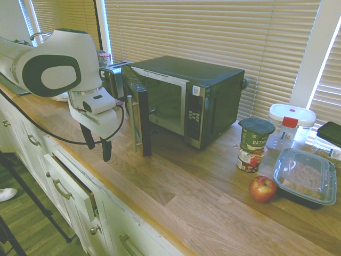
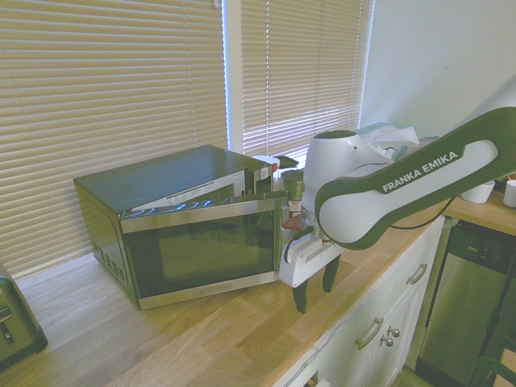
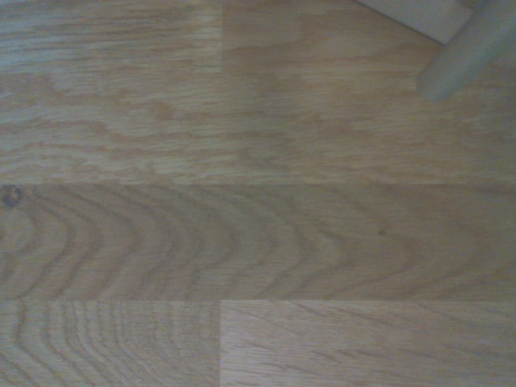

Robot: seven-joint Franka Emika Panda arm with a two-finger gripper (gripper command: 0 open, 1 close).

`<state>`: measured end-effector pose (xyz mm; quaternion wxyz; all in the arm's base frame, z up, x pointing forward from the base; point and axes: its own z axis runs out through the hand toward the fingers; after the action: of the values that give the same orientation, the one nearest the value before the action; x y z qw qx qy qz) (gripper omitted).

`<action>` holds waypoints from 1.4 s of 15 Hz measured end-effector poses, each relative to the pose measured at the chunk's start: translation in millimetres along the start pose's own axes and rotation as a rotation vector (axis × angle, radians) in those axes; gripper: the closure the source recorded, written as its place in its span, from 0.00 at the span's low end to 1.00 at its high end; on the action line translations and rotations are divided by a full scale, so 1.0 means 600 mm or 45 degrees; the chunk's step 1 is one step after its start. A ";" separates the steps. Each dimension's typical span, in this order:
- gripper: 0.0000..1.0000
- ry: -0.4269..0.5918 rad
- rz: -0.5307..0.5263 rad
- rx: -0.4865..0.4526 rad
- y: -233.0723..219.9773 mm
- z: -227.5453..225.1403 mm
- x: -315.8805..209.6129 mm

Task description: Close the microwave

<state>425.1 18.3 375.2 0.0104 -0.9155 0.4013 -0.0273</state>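
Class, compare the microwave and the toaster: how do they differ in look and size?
The microwave is the larger; the toaster is much smaller.
The microwave has a hinged front door, standing ajar; the toaster has a lever on its end instead.
Both are boxy, dark with silver trim, and stand on the wooden counter.

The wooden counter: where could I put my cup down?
There's bare wood in front of the microwave, left of the apple. It's crowded right of the apple, where the food container, oatmeal cup and white-lidded tub bunch together.
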 end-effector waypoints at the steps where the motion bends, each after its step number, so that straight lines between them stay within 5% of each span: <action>1: 0.00 -0.001 0.000 -0.001 0.000 0.001 0.000; 7: 0.00 0.062 -0.042 0.050 -0.019 -0.040 -0.018; 14: 0.00 0.203 -0.057 0.090 -0.126 -0.122 -0.089; 21: 0.00 0.225 0.090 0.129 -0.202 -0.153 0.032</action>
<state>521.5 86.7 472.8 0.0222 -0.8931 0.4308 -0.1277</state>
